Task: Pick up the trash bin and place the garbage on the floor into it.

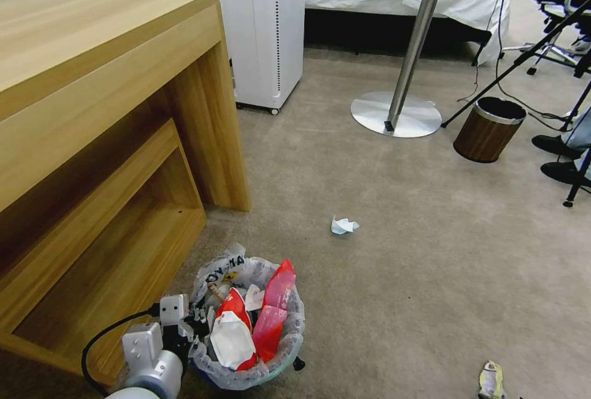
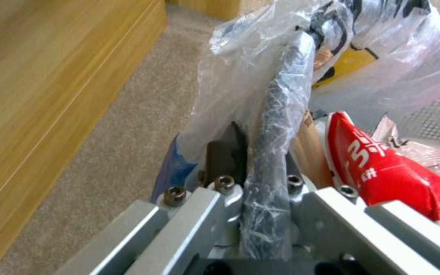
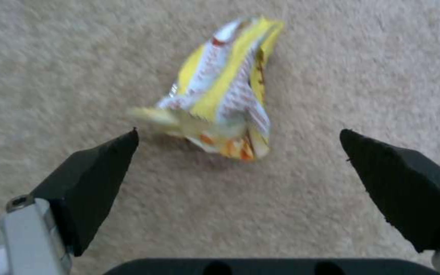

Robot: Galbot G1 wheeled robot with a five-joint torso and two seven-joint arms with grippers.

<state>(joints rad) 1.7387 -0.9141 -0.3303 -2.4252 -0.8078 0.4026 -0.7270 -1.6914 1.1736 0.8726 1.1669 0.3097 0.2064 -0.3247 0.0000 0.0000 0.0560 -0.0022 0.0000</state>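
Left end effector (image 2: 261,179) grips trash bin (image 1: 249,325) rim.

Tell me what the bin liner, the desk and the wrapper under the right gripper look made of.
Bin liner: thin translucent plastic film, glossy and crinkled, with black print. Desk: light wood grain, matte; likely laminate or veneer, can't tell which. Wrapper: crumpled yellow-and-white printed packet, probably plastic or foil film, lying on the carpet between the open right gripper pads. The left gripper clamps the bin rim through the liner.
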